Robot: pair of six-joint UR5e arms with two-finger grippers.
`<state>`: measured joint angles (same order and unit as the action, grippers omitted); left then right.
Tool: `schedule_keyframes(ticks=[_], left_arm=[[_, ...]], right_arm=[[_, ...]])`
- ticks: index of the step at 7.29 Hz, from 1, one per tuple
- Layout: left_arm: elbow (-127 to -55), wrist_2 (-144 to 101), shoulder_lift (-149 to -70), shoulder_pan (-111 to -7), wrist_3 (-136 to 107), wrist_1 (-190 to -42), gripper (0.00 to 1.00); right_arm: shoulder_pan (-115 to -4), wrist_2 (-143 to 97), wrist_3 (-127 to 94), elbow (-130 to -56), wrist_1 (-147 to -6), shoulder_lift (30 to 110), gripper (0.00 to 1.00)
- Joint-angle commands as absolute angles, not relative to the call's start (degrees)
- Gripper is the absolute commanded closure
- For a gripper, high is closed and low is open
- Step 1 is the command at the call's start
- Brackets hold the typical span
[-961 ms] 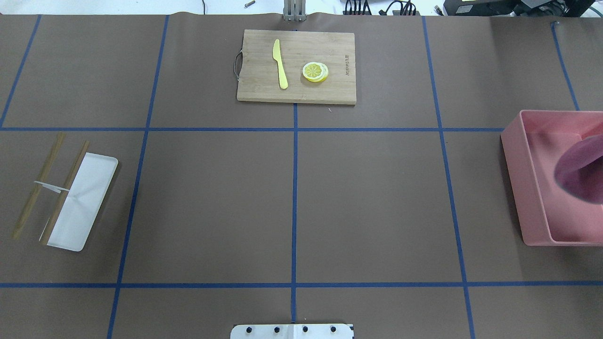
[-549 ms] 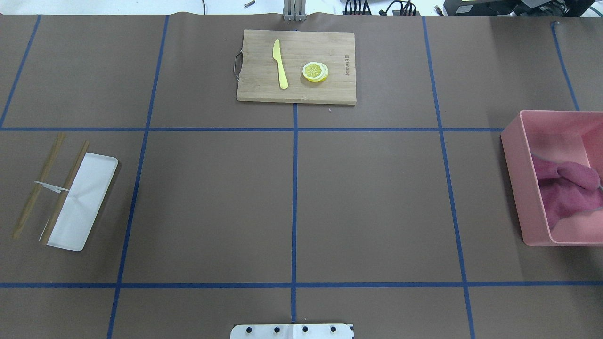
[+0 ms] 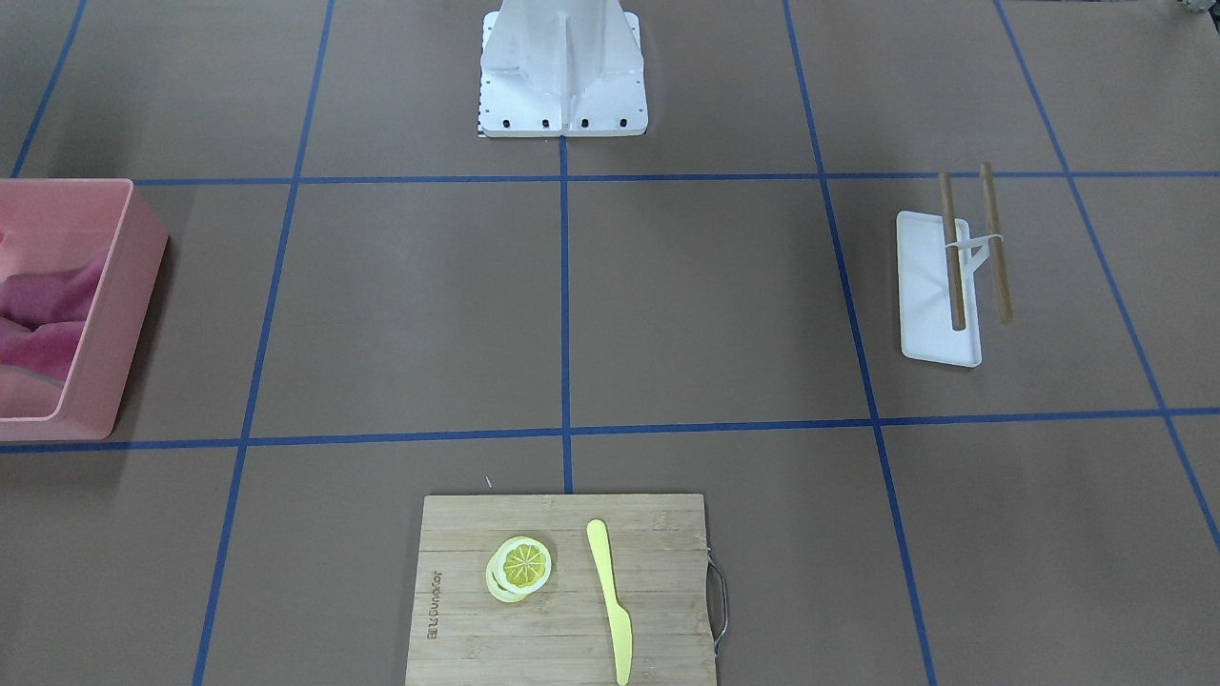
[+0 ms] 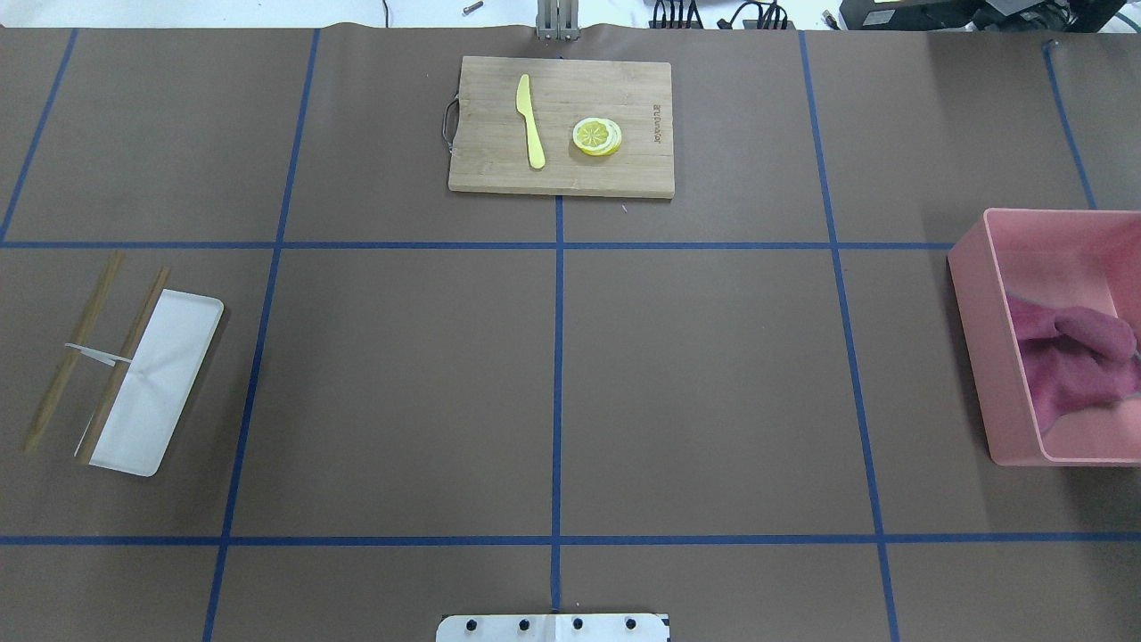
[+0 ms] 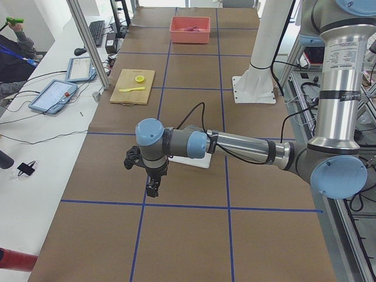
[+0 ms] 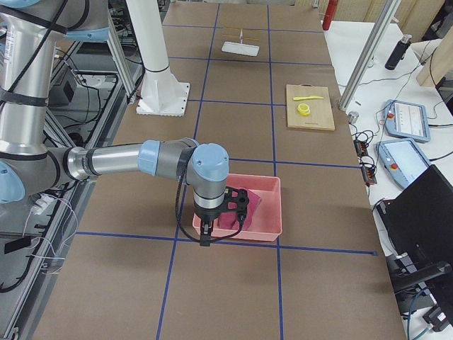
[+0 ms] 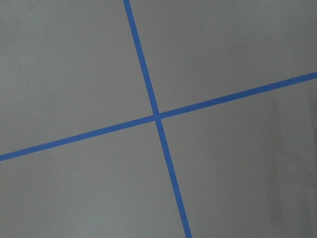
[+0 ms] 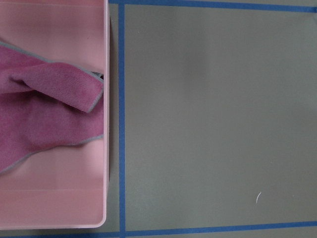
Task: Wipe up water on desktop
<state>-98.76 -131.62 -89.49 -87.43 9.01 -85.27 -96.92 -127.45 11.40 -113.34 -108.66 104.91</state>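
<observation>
The brown desktop (image 4: 713, 383) with its blue tape grid shows no water that I can make out. A magenta cloth (image 4: 1070, 357) lies crumpled in a pink bin (image 4: 972, 267) at the right edge; it also shows in the right wrist view (image 8: 44, 114). My right gripper (image 6: 205, 234) hangs over the bin's near wall; I cannot tell whether it is open or shut. My left gripper (image 5: 151, 187) points down above bare desktop at the far left end; I cannot tell its state either. Neither wrist view shows any fingers.
A bamboo cutting board (image 4: 499, 169) at the far middle carries a yellow knife (image 4: 530, 120) and lemon slices (image 4: 596, 136). A white stand (image 4: 160, 392) with two raised wooden bars is at the left. The robot base (image 3: 562, 67) stands at the near middle edge.
One second ago the cloth was a blur above the bin. It has since dropped and now lies still inside the bin.
</observation>
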Motion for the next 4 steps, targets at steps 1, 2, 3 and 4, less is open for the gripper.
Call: schedule_keyframes(ticks=[1,2,3,4], left_arm=[[-99.05,-135.15,-87.29,-87.89,8.79,-84.73,0.02],[-99.14,-136.22,-86.67,-88.41,8.79,-84.90,0.02],[-99.05,-136.14,-86.31,-88.42,8.79,-84.82,0.02],[-99.05,-136.14,-86.31,-88.42,8.79,-84.81,0.01]], right_arm=[[-97.03,-127.09,11.78,-113.38,-108.63,104.25,0.00],[-97.03,-127.18,11.69,-113.29,-108.55,104.24,0.00],[-97.03,-127.53,11.69,-113.29,-108.63,104.24,0.00],[-97.03,-127.53,11.78,-113.29,-108.63,104.24,0.00]])
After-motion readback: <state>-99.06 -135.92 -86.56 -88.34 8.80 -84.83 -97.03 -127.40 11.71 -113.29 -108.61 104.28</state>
